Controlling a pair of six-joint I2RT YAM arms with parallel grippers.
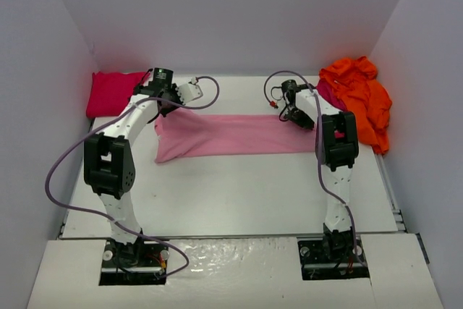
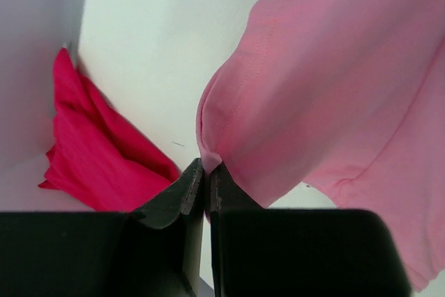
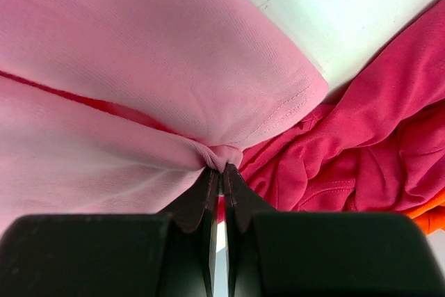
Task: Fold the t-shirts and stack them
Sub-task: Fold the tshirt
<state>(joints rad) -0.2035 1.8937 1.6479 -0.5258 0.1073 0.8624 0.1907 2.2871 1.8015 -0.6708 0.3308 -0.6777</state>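
The light pink t-shirt [image 1: 231,135] is stretched in a long band between my two grippers over the table. My left gripper [image 1: 168,104] is shut on the shirt's left end, and in the left wrist view the left gripper [image 2: 206,168] pinches a fold of the pink cloth [image 2: 334,88]. My right gripper [image 1: 300,117] is shut on the right end; the right wrist view shows the right gripper [image 3: 222,168] nipping a bunched bit of the pink fabric [image 3: 139,67]. A folded red t-shirt [image 1: 112,93] [image 2: 97,158] lies at the back left.
A crumpled bright orange t-shirt [image 1: 358,99] [image 3: 431,217] is heaped at the back right. A dark crimson t-shirt [image 1: 327,92] [image 3: 361,151] lies partly under it, close to the right gripper. White walls [image 1: 43,106] enclose the table on three sides.
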